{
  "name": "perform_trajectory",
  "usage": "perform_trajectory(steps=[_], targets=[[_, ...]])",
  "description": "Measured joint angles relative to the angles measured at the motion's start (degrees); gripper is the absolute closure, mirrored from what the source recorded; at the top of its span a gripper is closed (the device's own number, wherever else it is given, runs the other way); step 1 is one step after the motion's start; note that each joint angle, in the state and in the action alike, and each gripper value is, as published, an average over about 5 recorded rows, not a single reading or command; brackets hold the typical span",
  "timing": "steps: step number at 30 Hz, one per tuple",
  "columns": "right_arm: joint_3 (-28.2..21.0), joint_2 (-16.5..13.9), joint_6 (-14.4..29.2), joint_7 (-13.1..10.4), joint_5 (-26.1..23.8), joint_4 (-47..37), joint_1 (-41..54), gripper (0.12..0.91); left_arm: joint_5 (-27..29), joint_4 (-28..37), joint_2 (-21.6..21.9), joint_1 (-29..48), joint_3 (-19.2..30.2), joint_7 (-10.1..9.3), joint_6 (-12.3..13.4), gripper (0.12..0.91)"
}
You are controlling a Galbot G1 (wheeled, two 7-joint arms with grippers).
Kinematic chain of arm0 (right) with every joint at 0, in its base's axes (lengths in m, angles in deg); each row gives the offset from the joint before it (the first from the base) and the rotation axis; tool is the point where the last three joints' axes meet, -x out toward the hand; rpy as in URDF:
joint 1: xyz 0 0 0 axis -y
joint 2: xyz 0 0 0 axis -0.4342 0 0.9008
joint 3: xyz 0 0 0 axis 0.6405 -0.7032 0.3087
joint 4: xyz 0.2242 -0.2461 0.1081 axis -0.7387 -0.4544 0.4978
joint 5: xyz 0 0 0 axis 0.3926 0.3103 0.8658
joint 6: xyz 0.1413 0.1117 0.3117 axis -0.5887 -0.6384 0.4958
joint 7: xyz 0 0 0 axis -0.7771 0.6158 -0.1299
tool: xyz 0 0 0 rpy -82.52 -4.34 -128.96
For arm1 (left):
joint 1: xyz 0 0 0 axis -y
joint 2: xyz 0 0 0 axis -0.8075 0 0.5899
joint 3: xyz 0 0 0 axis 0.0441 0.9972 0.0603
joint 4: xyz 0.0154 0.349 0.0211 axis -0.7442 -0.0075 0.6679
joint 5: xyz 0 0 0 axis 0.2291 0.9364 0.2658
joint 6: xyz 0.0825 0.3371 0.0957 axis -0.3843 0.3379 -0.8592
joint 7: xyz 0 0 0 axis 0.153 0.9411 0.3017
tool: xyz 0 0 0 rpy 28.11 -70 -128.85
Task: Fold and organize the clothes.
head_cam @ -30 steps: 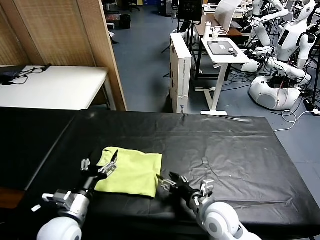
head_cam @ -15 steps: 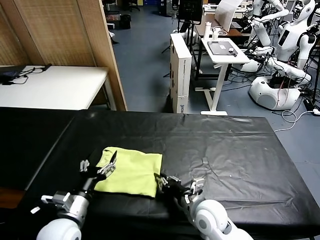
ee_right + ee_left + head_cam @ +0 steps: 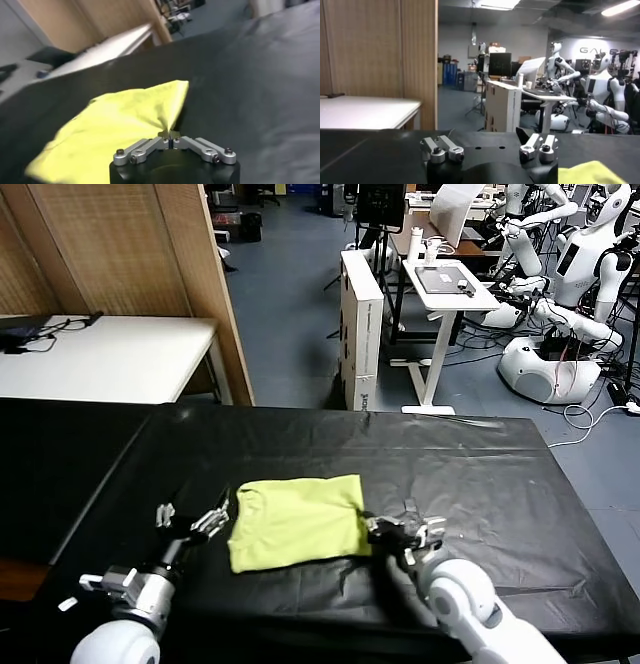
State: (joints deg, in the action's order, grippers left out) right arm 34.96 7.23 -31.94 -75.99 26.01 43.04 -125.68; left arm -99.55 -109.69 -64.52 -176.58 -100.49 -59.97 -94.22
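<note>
The folded shirt (image 3: 298, 522) lies on the black bench (image 3: 480, 474), long axis running side to side between the arms, with the right gripper (image 3: 400, 531) pinched shut on its right edge and the left gripper (image 3: 192, 522) spread wide just off its left edge.

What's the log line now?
T-shirt: folded, on table | right gripper: pinching its edge | left gripper: open, alongside

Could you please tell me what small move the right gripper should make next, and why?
Probably open and lift clear: the right gripper pinches an edge of the T-shirt, which lies folded flat on the table; the left gripper waits open beside it.
</note>
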Motion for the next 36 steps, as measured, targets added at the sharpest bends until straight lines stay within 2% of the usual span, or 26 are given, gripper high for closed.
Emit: perform_trajectory(steps=[3,6,10,12,16,21,28,36], targets=[[2.7,-0.43,3.89,-1.18,-1.73,1.74,-2.94,0.186,-0.1,-0.9,0.87,-2.02,-0.08,-1.43,0.49,0.123],[6.26,0.06,8.44,-0.39,-4.79,4.04,-7.2,0.128,0.81,-2.2,1.46,-5.06,-0.14,-2.23,1.25,0.123],[11.4,1.46,13.36,2.43,-9.86,7.08,-14.69,0.119,2.57,-3.88,1.66,-9.99,-0.06,-2.43,1.67,0.123],[13.71,2.35,14.61,3.09,-12.02,8.46,-18.59,0.119,3.32,-4.44,1.63,-12.39,-0.05,-2.32,2.36,0.123],[17.28,4.16,15.08,2.74,-15.14,10.83,-25.3,0.118,4.31,-5.4,1.57,-16.73,-0.69,-1.74,3.93,0.123],[20.79,5.66,14.92,2.41,-16.51,12.87,-31.55,0.118,5.07,-6.95,1.66,-21.01,-2.29,-0.27,4.72,0.123],[22.02,7.05,14.73,2.63,-16.59,15.06,-37.17,0.118,6.0,-8.64,0.96,-24.16,-3.61,-0.7,4.02,0.123],[21.61,8.16,15.23,1.77,-16.66,17.89,-42.29,0.118,6.01,-9.32,-0.4,-26.8,-3.85,-0.93,4.21,0.123]])
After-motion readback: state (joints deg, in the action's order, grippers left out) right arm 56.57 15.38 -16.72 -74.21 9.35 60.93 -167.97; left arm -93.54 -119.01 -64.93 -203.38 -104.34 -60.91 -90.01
